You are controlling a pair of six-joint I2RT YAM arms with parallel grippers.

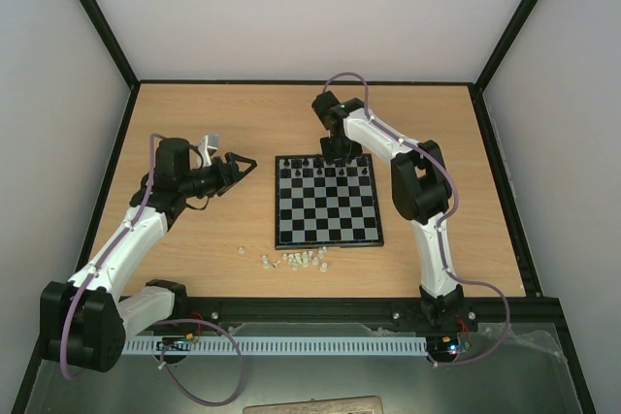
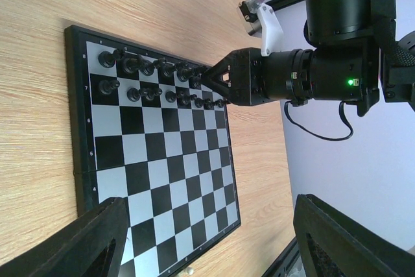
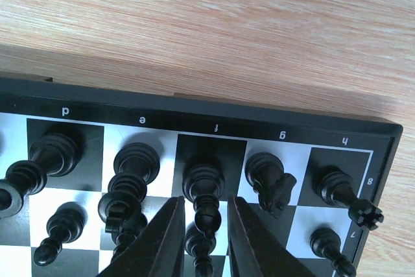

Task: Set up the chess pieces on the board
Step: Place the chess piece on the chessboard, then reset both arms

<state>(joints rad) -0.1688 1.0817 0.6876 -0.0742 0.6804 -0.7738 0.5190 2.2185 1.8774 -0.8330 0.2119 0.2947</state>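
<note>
1. Your right gripper [image 3: 204, 204] is at the far edge of the board [image 3: 194, 111], jaws narrow, straddling the f8 bishop [image 3: 202, 183]; this looks like a release.
2. Next, lift straight up, clear of neighbouring chess pieces [image 2: 155, 79].
3. Left gripper [image 1: 243, 167]: jaws wide, empty.
4. The top view shows pale chessmen [image 1: 296, 261] on the surface.

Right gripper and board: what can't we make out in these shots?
- Right wrist view: whether the right gripper actually touches the black piece between its fingers. The bottom edge cuts off the row behind it.
- Left wrist view: the right gripper hides the far ends of both rows on the board.
- Top view: the black pieces are too small to identify, and the pale pieces are too small to count.
</note>
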